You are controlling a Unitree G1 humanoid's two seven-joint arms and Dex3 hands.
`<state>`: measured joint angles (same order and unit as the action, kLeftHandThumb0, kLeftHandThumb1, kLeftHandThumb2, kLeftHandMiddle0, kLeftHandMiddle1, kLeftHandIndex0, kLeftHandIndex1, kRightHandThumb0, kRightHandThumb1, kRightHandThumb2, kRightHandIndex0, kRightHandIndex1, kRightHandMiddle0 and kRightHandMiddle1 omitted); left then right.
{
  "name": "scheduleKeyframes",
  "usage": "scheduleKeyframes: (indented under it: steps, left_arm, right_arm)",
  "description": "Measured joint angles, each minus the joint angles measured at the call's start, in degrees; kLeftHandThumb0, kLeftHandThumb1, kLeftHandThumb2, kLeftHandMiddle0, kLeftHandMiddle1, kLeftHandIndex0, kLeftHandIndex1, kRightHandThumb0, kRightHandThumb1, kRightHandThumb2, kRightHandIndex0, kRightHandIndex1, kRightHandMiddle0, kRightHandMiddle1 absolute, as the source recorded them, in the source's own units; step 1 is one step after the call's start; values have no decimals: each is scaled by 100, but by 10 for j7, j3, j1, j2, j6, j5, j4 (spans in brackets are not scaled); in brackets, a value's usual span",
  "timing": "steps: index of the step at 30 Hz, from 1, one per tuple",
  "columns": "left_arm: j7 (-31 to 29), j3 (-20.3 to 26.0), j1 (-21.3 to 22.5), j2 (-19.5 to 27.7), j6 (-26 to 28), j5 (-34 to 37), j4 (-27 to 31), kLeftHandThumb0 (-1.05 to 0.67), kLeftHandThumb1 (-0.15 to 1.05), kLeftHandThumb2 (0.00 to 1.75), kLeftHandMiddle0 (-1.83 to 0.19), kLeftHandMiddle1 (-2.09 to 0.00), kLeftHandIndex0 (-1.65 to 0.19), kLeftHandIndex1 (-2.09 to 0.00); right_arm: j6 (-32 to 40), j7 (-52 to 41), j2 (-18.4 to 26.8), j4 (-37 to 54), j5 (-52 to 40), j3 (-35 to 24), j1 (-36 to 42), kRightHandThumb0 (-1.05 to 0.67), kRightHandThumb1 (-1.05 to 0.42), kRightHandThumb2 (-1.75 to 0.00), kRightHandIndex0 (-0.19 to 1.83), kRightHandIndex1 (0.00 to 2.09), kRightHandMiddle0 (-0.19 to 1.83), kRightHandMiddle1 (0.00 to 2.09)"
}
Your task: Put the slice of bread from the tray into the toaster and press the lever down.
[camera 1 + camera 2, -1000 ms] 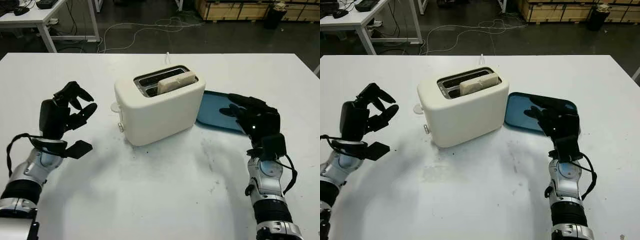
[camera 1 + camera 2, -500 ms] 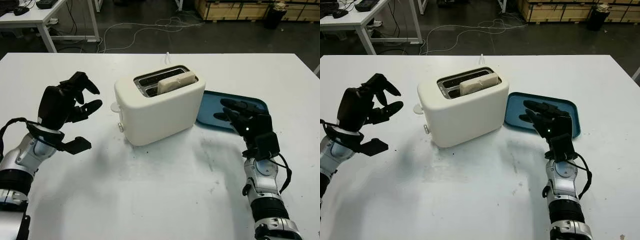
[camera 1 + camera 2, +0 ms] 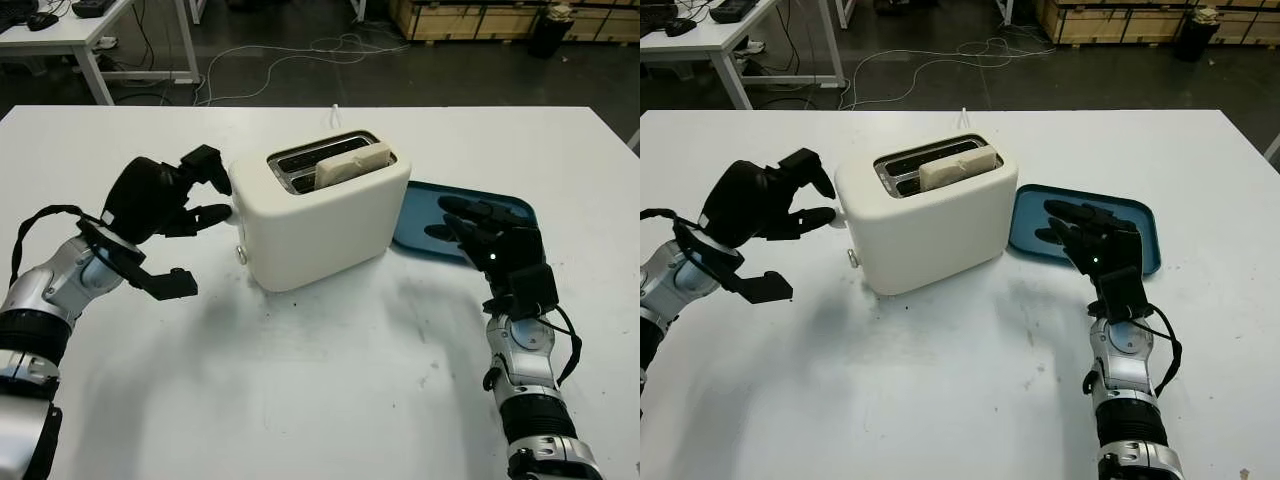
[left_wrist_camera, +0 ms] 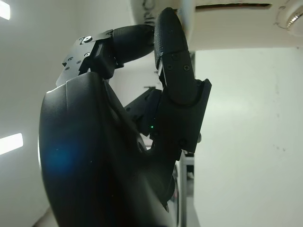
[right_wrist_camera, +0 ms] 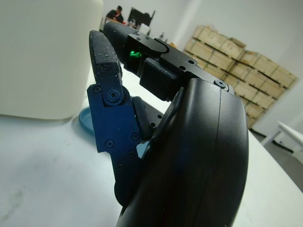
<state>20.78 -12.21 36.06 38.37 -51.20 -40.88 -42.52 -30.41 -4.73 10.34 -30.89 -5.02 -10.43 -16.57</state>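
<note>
Left eye view: left hand (image 3: 160, 200) fingers curled, empty, at toaster (image 3: 320, 215) lever (image 3: 231, 213)

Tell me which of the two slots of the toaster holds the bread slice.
The slot nearer the robot holds the bread slice, which stands out above the toaster. The slot behind it, on the far side, looks dark and empty.

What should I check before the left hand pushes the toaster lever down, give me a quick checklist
1. Bread seated in a toaster slot: ok, its top edge sticks up.
2. Lever up, not yet pressed: ok.
3. Left hand at the lever: ok, fingertips right by it; contact cannot tell.
4. Left hand holds nothing: ok, fingers curled.
5. Right hand away from the toaster: ok, open over the blue tray.
6. Toaster plugged in: cannot tell.
</note>
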Motion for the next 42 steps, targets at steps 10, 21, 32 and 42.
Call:
scheduleKeyframes:
  steps: [10, 21, 32, 42]
  left_arm:
    - [4, -19, 6, 6, -4, -1, -10, -98, 92, 63, -119, -175, -15, -172]
    - [-27, -18, -35, 9, -4, 31, 22, -101, 92, 65, -131, -175, -14, -156]
    - [-110, 1, -81, 26, 18, 69, 90, -104, 92, 65, -137, -175, -12, -153]
    - [-124, 3, -85, 26, 39, 68, 101, -104, 92, 64, -143, -175, -7, -156]
  right_arm:
    - [0, -8, -1, 0, 0, 3, 0, -50, -89, 0, 130, 16, 121, 0]
    - [0, -11, -1, 0, 0, 3, 1, -50, -89, 0, 129, 16, 120, 0]
    - [2, -21, -1, 0, -3, 2, 1, -52, -89, 0, 130, 16, 120, 0]
    - [4, -21, -1, 0, -2, 2, 1, -52, -89, 0, 129, 16, 120, 0]
